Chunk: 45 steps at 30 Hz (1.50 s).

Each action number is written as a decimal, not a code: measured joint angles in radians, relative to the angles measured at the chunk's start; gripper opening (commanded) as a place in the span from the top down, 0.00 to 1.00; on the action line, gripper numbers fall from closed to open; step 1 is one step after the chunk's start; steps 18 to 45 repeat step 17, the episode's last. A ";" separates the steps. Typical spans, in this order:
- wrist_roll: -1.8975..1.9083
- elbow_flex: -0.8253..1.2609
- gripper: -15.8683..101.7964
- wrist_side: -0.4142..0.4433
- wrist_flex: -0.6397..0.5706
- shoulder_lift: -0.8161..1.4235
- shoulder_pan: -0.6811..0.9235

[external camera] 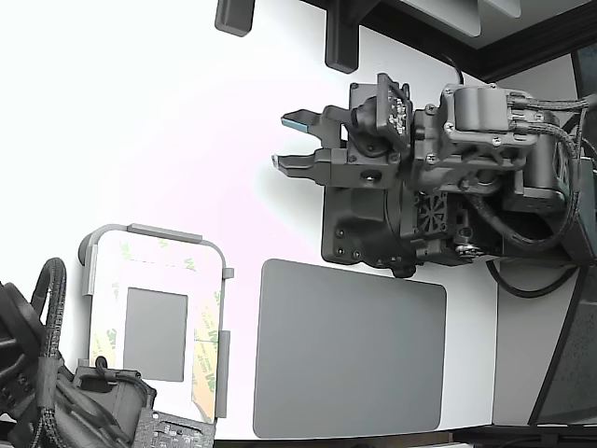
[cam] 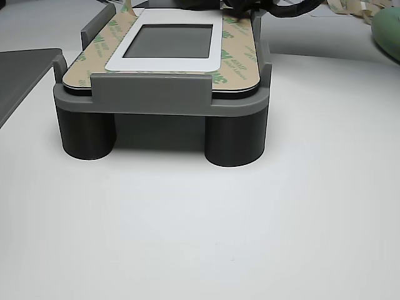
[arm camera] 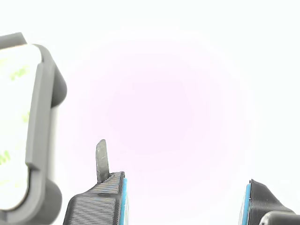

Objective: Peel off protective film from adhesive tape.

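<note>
Protective film [cam: 234, 47] on adhesive tape [external camera: 207, 347]: green "3M" print | gripper [external camera: 287, 140]: jaws apart, empty

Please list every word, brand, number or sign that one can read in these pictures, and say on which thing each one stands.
"3M": green logos, repeated along the protective film that faces the adhesive tape around the grey panel; clearest in the other view, some logos upside down.
Small green print beside the logos: too small to read.
Faint green marks on the film in the wrist view: blurred, unreadable.
No text shows on the claw, dark mat or tray frame.
</note>
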 measured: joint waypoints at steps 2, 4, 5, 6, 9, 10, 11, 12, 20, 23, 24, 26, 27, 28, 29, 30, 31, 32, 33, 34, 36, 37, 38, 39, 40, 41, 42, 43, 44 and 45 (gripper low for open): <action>-0.008 0.000 0.02 -0.012 -0.002 0.002 0.000; -0.012 0.000 0.02 -0.015 -0.002 0.002 0.000; -0.012 0.000 0.02 -0.015 -0.002 0.002 0.000; -0.012 0.000 0.02 -0.015 -0.002 0.002 0.000; -0.011 0.000 0.02 -0.011 -0.003 0.002 0.000; -0.011 0.000 0.02 -0.011 -0.003 0.002 0.000; -0.011 0.000 0.02 -0.011 -0.003 0.002 0.000; -0.011 0.000 0.02 -0.011 -0.003 0.002 0.000; -0.011 0.000 0.02 -0.011 -0.003 0.002 0.000; -0.011 0.000 0.02 -0.011 -0.003 0.002 0.000; -0.011 0.000 0.02 -0.011 -0.003 0.002 0.000; -0.011 0.000 0.02 -0.011 -0.003 0.002 0.000; -0.011 0.000 0.02 -0.011 -0.003 0.002 0.000; -0.011 0.000 0.02 -0.011 -0.003 0.002 0.000; -0.011 0.000 0.02 -0.011 -0.003 0.002 0.000; -0.011 0.000 0.02 -0.011 -0.003 0.002 0.000; -0.011 0.000 0.02 -0.011 -0.003 0.002 0.000; -0.011 0.000 0.02 -0.011 -0.003 0.002 0.000; -0.011 0.000 0.02 -0.011 -0.003 0.002 0.000; -0.011 0.000 0.02 -0.011 -0.003 0.002 0.000; -0.011 0.000 0.02 -0.011 -0.003 0.002 0.000; -0.011 0.000 0.02 -0.011 -0.003 0.002 0.000; -0.011 0.000 0.02 -0.011 -0.003 0.002 0.000; -0.011 0.000 0.02 -0.011 -0.003 0.002 0.000; -0.011 0.000 0.02 -0.011 -0.003 0.002 0.000; -0.011 0.000 0.02 -0.011 -0.003 0.002 0.000; -0.011 0.000 0.02 -0.011 -0.003 0.002 0.000; -0.011 0.000 0.02 -0.011 -0.003 0.002 0.000; -0.011 0.000 0.02 -0.011 -0.003 0.002 0.000; -0.011 0.000 0.02 -0.011 -0.003 0.002 0.000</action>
